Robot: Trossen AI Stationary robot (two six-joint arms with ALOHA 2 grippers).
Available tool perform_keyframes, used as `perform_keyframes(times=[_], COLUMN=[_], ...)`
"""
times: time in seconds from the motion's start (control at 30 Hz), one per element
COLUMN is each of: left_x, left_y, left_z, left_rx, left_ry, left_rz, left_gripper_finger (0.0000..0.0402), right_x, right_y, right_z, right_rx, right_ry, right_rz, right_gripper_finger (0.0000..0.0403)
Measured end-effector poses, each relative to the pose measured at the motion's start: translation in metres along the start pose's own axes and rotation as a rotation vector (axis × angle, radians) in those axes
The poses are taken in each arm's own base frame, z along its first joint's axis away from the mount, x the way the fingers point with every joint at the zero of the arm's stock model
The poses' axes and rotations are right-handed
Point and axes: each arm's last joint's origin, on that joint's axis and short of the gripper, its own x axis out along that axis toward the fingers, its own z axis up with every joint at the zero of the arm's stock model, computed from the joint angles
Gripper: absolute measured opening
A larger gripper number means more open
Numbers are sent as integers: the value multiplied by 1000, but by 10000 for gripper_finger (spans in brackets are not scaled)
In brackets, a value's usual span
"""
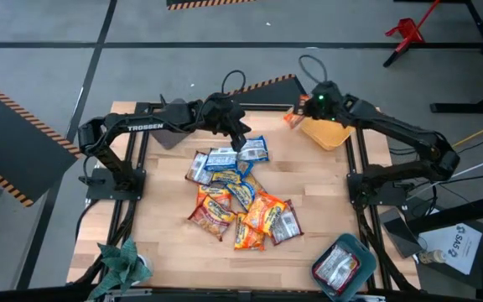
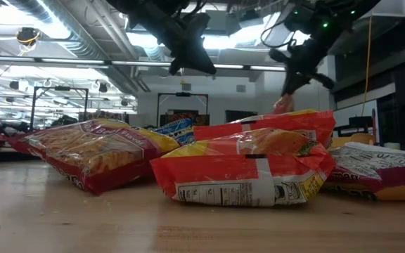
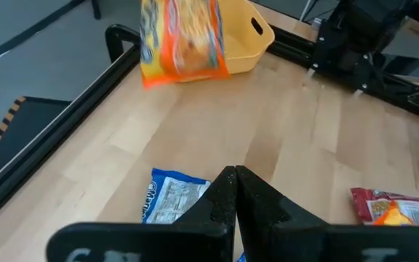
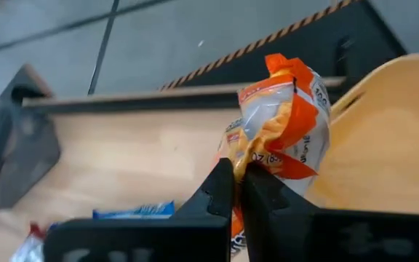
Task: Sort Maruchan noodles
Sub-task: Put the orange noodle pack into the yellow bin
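- While the right gripper (image 4: 235,191), jaws pinched on one orange-and-yellow crinkly plastic noodle packet (image 4: 282,127), hangs at the table's 1 o'clock corner, the packet dangles beside the yellow plastic bin (image 1: 325,134).
- Carry the packet fully over the bin's rim before release; it hangs partly outside, so an early drop could land on the table edge.
- Lower first, then open, so the light packet does not flutter.
- Left gripper (image 3: 235,191), fingers closed on nothing, hovers at 12 o'clock over the blue-and-yellow packets (image 1: 229,158).
- Remaining packets lie heaped at table centre (image 1: 241,205); one silver-grey packet sits in the teal bin (image 1: 342,267) at 5 o'clock.
- Grey bin (image 1: 168,134) stands at 11 o'clock.
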Motion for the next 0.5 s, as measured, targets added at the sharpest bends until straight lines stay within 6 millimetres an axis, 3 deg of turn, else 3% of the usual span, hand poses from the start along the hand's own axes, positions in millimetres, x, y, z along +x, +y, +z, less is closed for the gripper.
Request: perform_keyframes(times=[0.23,0.5], left_x=[0,0], left_y=[0,0], left_z=[0,0], left_rx=[7,8], left_ry=[3,3], left_rz=[-14,-14], left_gripper_finger=[2,2], right_x=[-23,-26], right_y=[-22,-28], right_z=[9,9], right_rx=[61,174], right_ry=[-56,-152], right_rz=[-124,-240], right_gripper_finger=[0,0])
